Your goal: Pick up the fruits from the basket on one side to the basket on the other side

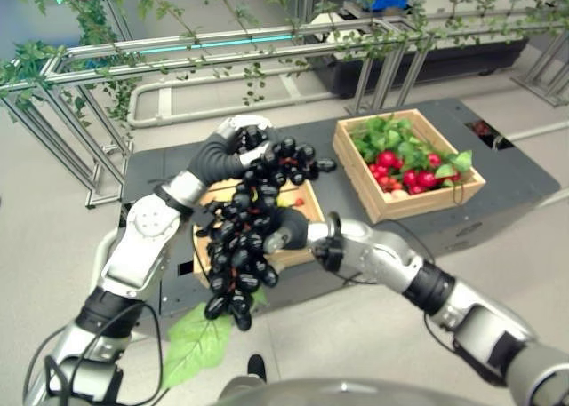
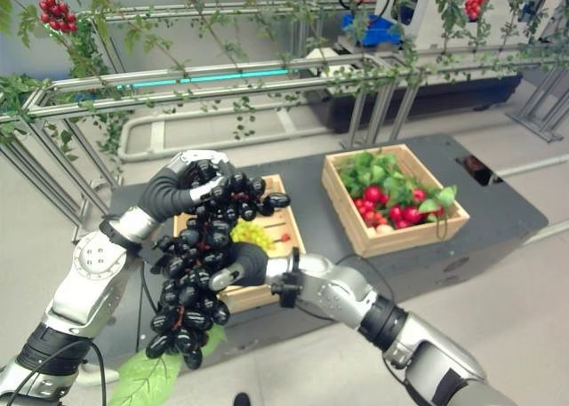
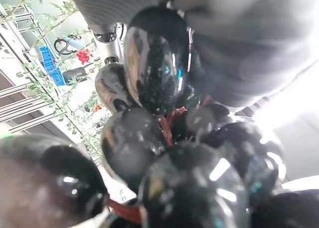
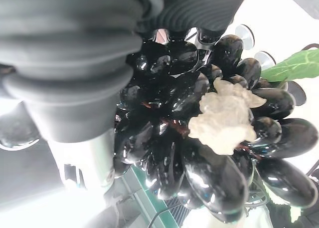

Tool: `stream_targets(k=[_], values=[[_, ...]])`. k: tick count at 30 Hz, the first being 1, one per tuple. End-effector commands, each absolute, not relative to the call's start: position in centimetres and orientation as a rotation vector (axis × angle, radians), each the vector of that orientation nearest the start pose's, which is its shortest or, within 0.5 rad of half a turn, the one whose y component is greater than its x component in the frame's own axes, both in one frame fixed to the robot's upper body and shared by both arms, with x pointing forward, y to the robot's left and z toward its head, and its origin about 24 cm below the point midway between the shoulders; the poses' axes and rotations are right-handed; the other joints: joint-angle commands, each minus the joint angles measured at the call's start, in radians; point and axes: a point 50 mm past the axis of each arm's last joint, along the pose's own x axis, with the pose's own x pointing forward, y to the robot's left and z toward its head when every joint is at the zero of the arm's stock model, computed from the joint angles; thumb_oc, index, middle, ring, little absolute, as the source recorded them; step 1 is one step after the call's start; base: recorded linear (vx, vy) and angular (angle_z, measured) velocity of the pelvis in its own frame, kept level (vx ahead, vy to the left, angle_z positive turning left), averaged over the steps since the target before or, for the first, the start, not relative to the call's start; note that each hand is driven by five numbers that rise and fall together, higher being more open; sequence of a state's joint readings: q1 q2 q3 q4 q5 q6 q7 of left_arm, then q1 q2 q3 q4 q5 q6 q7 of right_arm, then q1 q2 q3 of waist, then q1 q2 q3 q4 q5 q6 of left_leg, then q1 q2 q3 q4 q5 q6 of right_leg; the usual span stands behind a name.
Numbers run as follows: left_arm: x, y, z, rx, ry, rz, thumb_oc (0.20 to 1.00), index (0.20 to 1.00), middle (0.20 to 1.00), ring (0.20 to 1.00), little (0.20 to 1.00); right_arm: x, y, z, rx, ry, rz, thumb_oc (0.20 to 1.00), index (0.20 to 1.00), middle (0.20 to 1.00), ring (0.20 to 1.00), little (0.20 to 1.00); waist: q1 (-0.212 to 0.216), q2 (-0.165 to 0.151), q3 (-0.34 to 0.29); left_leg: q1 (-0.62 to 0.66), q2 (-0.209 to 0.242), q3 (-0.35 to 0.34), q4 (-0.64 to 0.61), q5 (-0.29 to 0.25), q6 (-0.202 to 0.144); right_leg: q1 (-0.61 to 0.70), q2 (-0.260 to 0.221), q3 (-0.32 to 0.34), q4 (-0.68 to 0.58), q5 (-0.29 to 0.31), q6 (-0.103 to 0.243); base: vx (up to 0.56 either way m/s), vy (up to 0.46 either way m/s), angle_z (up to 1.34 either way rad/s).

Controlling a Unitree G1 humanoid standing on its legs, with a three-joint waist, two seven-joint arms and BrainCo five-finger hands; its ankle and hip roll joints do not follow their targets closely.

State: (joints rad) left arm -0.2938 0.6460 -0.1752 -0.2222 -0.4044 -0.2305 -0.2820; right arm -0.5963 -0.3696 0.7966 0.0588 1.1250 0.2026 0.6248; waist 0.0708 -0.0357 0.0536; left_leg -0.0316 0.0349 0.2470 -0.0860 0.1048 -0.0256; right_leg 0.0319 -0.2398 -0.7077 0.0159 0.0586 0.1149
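A large bunch of black grapes (image 1: pixel 244 237) hangs in the air over the left wooden basket (image 1: pixel 308 209). My left hand (image 1: pixel 233 147) is curled over the top of the bunch. My right hand (image 2: pixel 247 262) is at its middle from the right side, fingers still spread. A green leaf (image 1: pixel 196 342) dangles from the bunch's lower end. Inside the left basket lie green grapes (image 2: pixel 252 234) and a small red fruit (image 2: pixel 284 237). The right wooden basket (image 1: pixel 436 197) holds red fruits (image 1: pixel 387 162) among green leaves.
Both baskets stand on a dark low platform (image 1: pixel 520 179). Behind it runs a metal frame (image 1: pixel 267 46) hung with leafy vines and red berry clusters (image 2: pixel 55 13). Grey floor lies in front of the platform.
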Motion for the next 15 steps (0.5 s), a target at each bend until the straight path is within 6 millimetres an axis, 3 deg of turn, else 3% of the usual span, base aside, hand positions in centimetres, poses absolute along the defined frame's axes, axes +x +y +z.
stream_targets(k=[1,15], values=[[26.54,16.10,22.02,0.322,-0.775,-0.557,0.200,0.200,0.200,0.200,0.200,23.03,1.78,14.59,0.592,0.023,1.679,0.200,0.200,0.200,0.200,0.200,0.019,-0.035,-0.002,0.092,-0.032,0.014,0.007,-0.127,-0.034,-0.077,0.003,0.023,-0.003,0.074,0.027,0.00,0.000,0.00],[26.35,15.94,21.86,0.317,-0.782,-0.548,0.200,0.200,0.200,0.200,0.200,22.91,2.14,14.60,0.617,0.029,1.682,0.200,0.200,0.200,0.200,0.200,0.019,-0.031,-0.004,0.095,-0.031,0.016,0.008,-0.127,-0.034,-0.076,0.005,0.022,-0.002,0.069,0.023,0.00,0.000,0.00]])
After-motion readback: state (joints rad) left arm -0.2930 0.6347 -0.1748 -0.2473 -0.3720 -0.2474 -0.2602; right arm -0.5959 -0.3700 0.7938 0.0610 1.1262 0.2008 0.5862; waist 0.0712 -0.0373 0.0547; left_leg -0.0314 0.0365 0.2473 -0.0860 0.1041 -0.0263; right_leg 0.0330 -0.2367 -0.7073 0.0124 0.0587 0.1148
